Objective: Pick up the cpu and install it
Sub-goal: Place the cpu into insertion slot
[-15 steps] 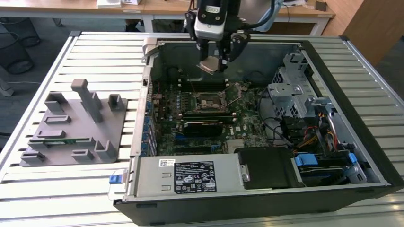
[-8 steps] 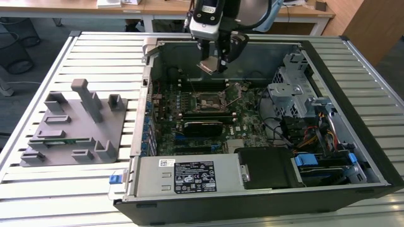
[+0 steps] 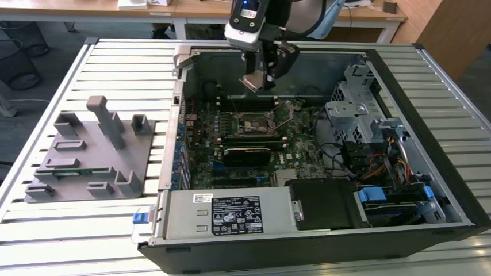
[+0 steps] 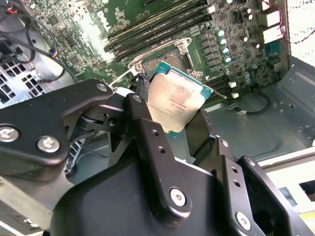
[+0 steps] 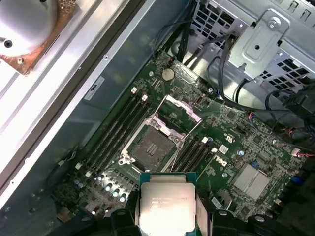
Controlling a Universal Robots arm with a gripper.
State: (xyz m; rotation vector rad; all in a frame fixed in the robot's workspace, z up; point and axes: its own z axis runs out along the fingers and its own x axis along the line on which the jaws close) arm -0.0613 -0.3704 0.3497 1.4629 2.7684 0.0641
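Note:
The cpu (image 3: 252,82), a flat square chip with a silver-grey top and green rim, hangs tilted above the open computer case (image 3: 429,115). My gripper (image 3: 259,77) is shut on it by two opposite edges. In both wrist views the cpu (image 4: 173,96) (image 5: 166,201) sits between the black fingers (image 4: 147,132) (image 5: 129,209). Below it the motherboard's cpu socket (image 5: 151,147) (image 3: 253,123) lies bare, with its metal retention frame (image 5: 178,112) swung up. The chip is well above the socket and apart from it.
Memory slots (image 5: 115,132) run beside the socket. A black rectangular block (image 3: 245,154) lies on the board just in front of the socket. A metal drive cage (image 3: 357,109) with cables stands at the exterior view's right, and a power supply (image 3: 226,213) fills the case's near side. A grey parts fixture (image 3: 88,152) sits outside the case.

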